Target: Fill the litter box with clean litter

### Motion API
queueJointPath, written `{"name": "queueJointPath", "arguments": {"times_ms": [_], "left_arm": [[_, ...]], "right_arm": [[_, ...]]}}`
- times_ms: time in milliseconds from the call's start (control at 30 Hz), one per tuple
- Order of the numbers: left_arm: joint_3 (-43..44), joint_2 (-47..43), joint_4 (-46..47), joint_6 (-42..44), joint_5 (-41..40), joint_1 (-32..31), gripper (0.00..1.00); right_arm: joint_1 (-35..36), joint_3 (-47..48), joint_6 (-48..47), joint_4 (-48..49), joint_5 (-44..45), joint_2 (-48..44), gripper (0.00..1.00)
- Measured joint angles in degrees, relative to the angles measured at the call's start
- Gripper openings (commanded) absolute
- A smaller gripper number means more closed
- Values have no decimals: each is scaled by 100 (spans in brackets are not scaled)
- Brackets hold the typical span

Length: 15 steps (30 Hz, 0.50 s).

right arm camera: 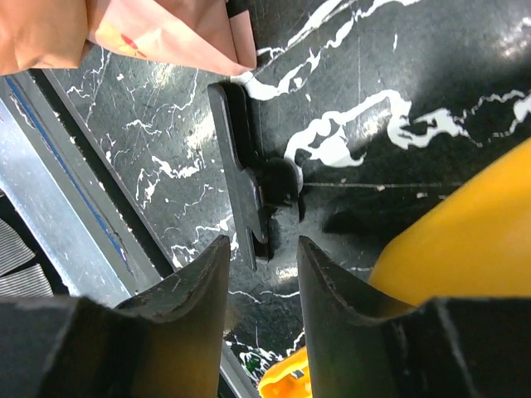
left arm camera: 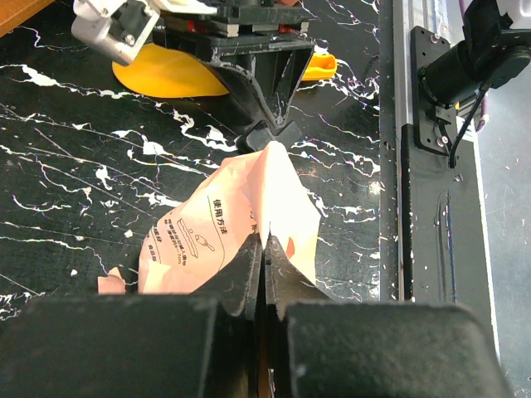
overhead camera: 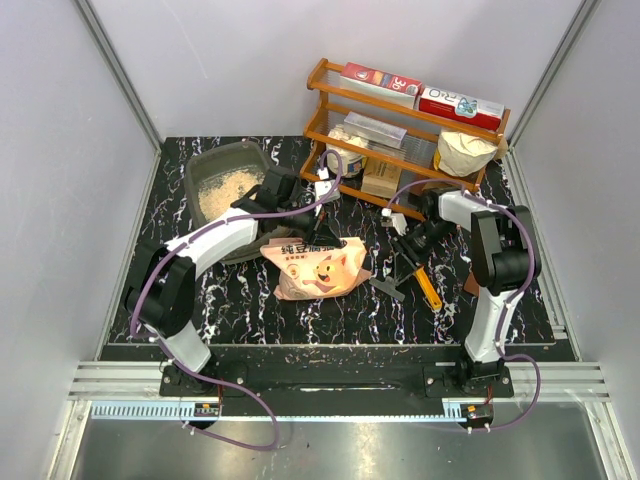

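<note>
Left gripper pinched shut on the pink bag's top edge; right gripper parted, empty, above the table.
Gripping that edge probably readies a lift-and-tip toward the litter box behind-left of the bag, already holding some clean litter.

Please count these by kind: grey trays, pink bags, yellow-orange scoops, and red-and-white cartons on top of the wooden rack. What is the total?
Grey trays: 1
Pink bags: 1
Yellow-orange scoops: 1
Red-and-white cartons: 2
Total: 5
</note>
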Motion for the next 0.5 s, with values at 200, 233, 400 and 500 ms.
{"name": "queueJointPath", "arguments": {"times_ms": [200,233,400,500], "left_arm": [[0,0,-2,2,-4,0,0],[0,0,-4,2,-4,0,0],[0,0,-7,2,-7,0,0],[0,0,-9,2,-7,0,0]], "right_arm": [[201,111,-26,17,-9,188,32],[236,136,-31,17,-9,225,29],[310,197,-101,-48,-39,376,0],[306,216,-337,-249,-164,367,0]]}}
